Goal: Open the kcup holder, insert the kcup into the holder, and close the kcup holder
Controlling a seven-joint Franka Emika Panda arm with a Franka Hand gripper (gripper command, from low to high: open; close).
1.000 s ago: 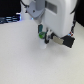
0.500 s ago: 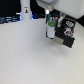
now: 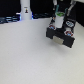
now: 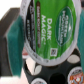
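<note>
While the kcup (image 4: 47, 31) fills most of my wrist view, its lid reads "DARK MAGIC" on a green-and-white label with a small QR-type code; smaller print is too blurred to read. It sits clamped between my teal finger pads (image 4: 13, 31), one on each side, so my gripper (image 4: 47, 32) is closed on the pod. The far pad is partly cut off at the frame edge.

Below the pod in the wrist view is the kcup holder (image 4: 52, 70): black, with round slots holding pods with reddish-white patterned tops (image 4: 35, 69). Only a few slots show; the rest are hidden behind the pod or cut off. Can't tell from here whether the pod touches a slot.

Exterior view is low-res. The pod itself is visible there, a white cylinder with a green top at my gripper (image 3: 61, 14), directly above the black holder (image 3: 62, 36). The holder's front shows a notch with a beige patch, but the edges are blurry. My arm is cropped at the top of the frame.

Surface: plain white table (image 3: 25, 57). Background is dark, with a white cylindrical post (image 3: 25, 10) standing at the exterior view's left, well apart from the holder.
</note>
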